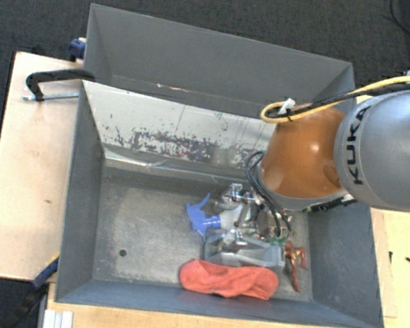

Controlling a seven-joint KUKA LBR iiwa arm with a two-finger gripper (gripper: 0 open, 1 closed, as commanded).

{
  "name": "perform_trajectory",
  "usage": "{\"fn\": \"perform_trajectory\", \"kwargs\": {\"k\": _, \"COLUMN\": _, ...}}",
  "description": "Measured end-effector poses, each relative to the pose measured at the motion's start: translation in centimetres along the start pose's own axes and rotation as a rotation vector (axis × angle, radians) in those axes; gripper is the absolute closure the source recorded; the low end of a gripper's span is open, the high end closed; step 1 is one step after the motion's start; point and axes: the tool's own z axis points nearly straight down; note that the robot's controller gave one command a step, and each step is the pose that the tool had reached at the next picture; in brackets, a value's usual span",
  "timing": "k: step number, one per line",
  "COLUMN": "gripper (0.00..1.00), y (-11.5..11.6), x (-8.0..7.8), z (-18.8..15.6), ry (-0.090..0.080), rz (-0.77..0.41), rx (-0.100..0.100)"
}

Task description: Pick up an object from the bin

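Arm: we see the grey arm (394, 148) reaching in from the right, its orange cover (303, 156) above the right half of the bin (96, 258).
Gripper: the gripper (246, 222) is down low near the bin floor, among a small cluster of things.
Gripper state: we cannot tell how far open it is, nor whether it has hold of anything; the metal parts and the clutter run together.
Thing under it: a pale grey piece (250, 256) lies directly below the gripper on its near side; we cannot make out what kind of thing it is.
Left of the gripper: a blue plastic piece (198, 217) lies just beside it, possibly touching.
In front of the gripper: a crumpled red cloth (228, 280) lies against the bin's near wall.
Right of the gripper: a small red-brown thing (295, 265) lies near it.
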Motion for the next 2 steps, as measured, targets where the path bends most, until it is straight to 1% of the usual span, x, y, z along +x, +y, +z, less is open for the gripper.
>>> {"fn": "perform_trajectory", "kwargs": {"k": 1, "gripper": 1.0, "y": 0.0, "x": 0.0, "z": 0.0, "ry": 0.0, "rz": 0.0, "rx": 0.0}}
{"fn": "perform_trajectory", "kwargs": {"k": 2, "gripper": 1.0, "y": 2.0, "x": -2.4, "z": -7.8, "ry": -0.022, "rz": -0.153, "rx": 0.01}}
